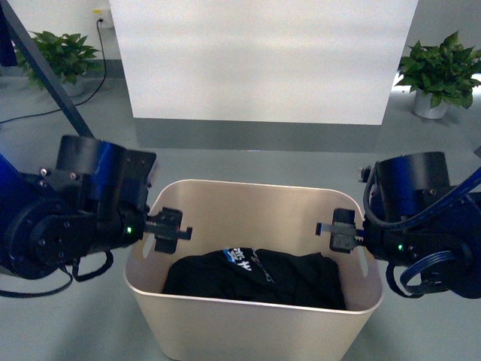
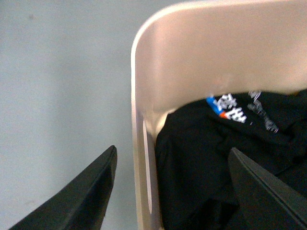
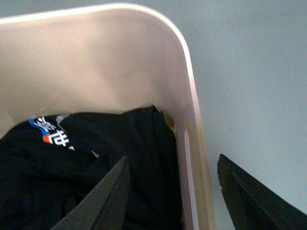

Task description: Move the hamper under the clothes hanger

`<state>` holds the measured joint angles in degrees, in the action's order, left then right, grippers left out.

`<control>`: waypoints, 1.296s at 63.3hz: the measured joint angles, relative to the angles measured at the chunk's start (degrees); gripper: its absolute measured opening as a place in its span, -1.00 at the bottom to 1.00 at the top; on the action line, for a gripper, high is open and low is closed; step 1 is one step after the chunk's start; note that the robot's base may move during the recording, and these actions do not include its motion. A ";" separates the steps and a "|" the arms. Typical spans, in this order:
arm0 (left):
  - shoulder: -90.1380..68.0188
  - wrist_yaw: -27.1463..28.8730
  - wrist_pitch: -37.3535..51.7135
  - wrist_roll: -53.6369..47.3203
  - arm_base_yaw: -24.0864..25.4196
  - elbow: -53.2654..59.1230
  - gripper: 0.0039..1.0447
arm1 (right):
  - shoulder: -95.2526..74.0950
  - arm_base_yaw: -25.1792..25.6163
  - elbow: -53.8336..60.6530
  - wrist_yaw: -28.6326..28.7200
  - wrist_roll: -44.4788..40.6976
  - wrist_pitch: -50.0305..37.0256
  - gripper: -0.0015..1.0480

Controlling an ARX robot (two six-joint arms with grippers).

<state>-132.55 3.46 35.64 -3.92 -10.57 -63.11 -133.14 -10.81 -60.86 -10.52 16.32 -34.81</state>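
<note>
Left hand point(image 1: 171, 229) point(image 2: 172, 149): released, jaws wide apart. It straddles the short wall at the 9 o'clock side of the hamper point(image 1: 248, 331) point(image 2: 216, 52) point(image 3: 96, 57), one finger point(image 2: 86, 191) outside and the other inside; neither is seen touching the plastic. The slot handle point(image 2: 147, 167) lies between them.

Right hand point(image 1: 342, 229) point(image 3: 172, 158): released likewise. It straddles the wall at the hamper's 3 o'clock side, with that side's slot point(image 3: 188, 177) between its fingers.

The hamper stands upright on the grey floor point(image 1: 248, 162), directly ahead of the robot, between both arms. It holds a crumpled black garment point(image 1: 255, 278) bearing white and blue print.

Beyond, at 12 o'clock, stands a white panel point(image 1: 263, 56). A dark slanted bar point(image 1: 45, 68) crosses at 10 o'clock; what it belongs to cannot be told. Potted plants sit at 10 o'clock point(image 1: 64, 53) and 2 o'clock point(image 1: 440, 71).
</note>
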 joint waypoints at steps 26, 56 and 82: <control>28.28 -8.83 8.57 2.36 0.17 15.43 0.88 | 27.65 -1.29 18.21 -5.84 -0.50 -15.52 0.85; 40.28 3.43 31.82 3.91 3.45 38.75 -0.38 | 42.82 1.88 38.95 1.46 -15.10 -32.54 -0.16; 59.60 -1.99 27.28 4.04 7.78 53.88 -0.94 | 62.47 6.23 52.81 6.10 -16.22 -26.82 -0.96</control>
<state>-72.95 1.48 62.92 0.12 -2.79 -9.23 -70.67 -4.58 -8.05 -4.43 0.10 -61.63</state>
